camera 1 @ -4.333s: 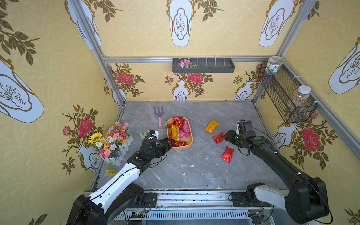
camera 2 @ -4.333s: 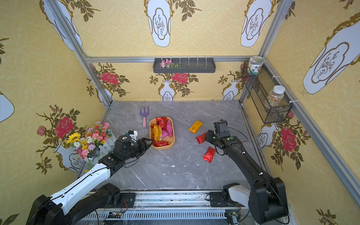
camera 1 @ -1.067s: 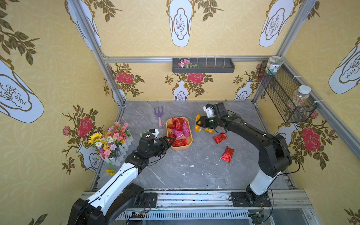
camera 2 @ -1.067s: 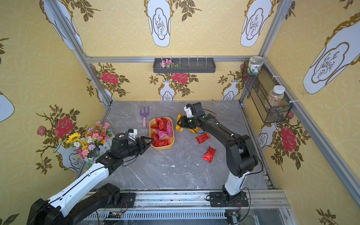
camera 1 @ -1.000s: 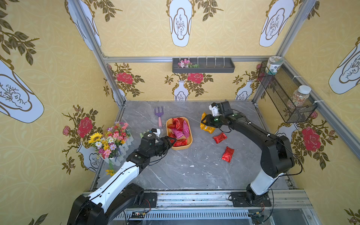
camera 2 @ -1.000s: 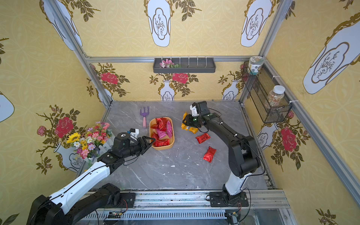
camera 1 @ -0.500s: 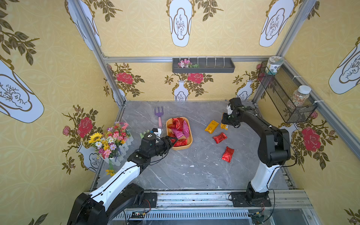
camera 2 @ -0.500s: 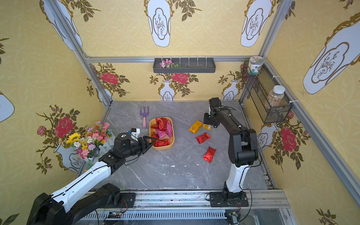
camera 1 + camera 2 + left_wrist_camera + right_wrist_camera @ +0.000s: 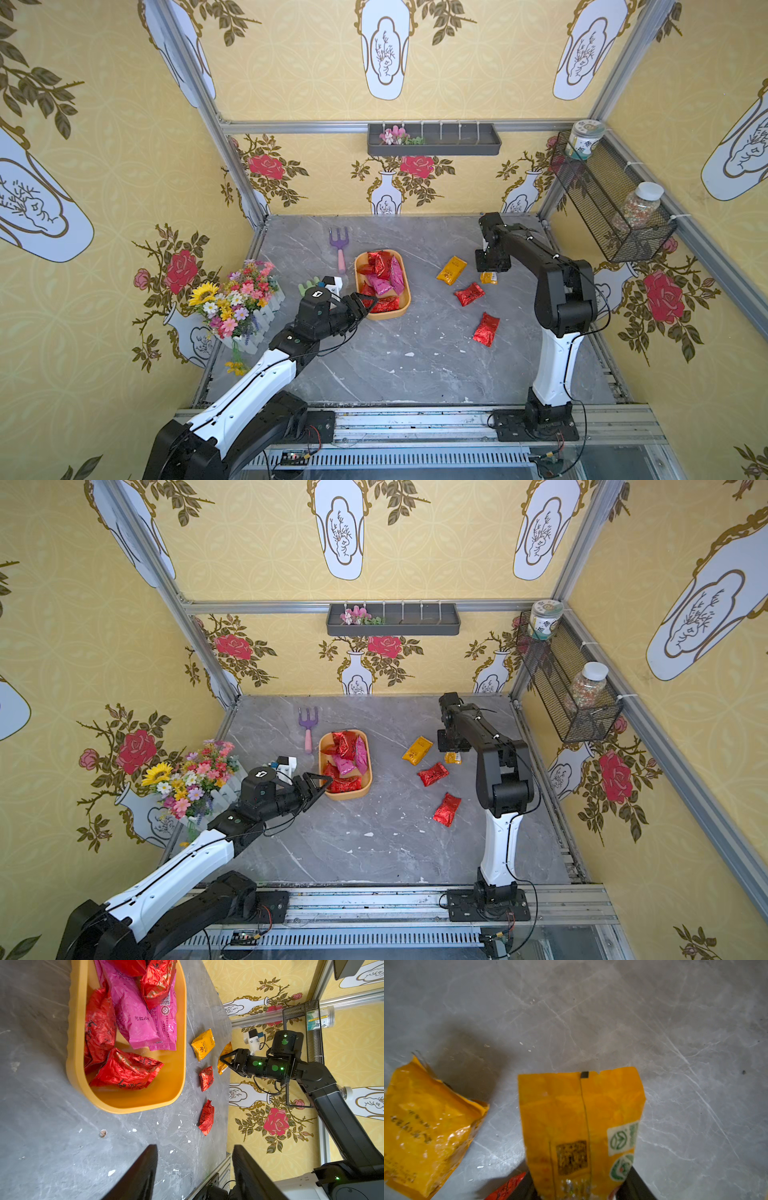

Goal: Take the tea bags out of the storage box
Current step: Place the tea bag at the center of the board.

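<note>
Beginning at the left fingers (image 9: 369, 304): spread apart, gripping nothing, hovering just short of the near end of the storage box (image 9: 409, 286). Directly ahead of those tips, inside the box: a heap of red and magenta tea bags (image 9: 386, 276), overlapping, with a crumpled red one closest. Farther right, between the two pairs of fingers, loose on the counter (image 9: 395, 365): one orange sachet (image 9: 451, 270) and two red sachets (image 9: 469, 293). Then the right fingers (image 9: 221, 1058): closed on one end of a second orange sachet (image 9: 581, 1122), hanging below the tips near the counter; touching it or not, cannot tell. Risks, as judged: shoving the light, unpinned box instead of reaching in; pinching two overlapped bags together; losing slick foil mid-carry; on the right, letting go too high and landing on the red sachet just beside.
</note>
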Action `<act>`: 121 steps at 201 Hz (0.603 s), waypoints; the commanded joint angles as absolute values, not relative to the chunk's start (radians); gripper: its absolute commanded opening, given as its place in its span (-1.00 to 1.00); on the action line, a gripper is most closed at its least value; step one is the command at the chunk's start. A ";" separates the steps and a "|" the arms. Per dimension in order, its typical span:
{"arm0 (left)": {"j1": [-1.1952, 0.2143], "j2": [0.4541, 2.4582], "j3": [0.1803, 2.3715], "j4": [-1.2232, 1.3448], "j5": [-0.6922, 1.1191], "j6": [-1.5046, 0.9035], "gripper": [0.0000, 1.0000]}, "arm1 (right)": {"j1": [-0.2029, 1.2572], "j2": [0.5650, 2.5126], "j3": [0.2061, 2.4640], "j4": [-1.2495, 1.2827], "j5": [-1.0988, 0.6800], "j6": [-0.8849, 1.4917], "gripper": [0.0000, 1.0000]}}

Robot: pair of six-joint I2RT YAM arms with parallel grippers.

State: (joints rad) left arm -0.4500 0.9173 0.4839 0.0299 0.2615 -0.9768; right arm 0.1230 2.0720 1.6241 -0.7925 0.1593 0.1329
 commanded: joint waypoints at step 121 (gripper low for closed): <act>-0.449 0.886 0.484 -0.026 0.190 -0.976 0.29 | 0.148 1.978 1.582 -0.761 0.206 0.154 0.40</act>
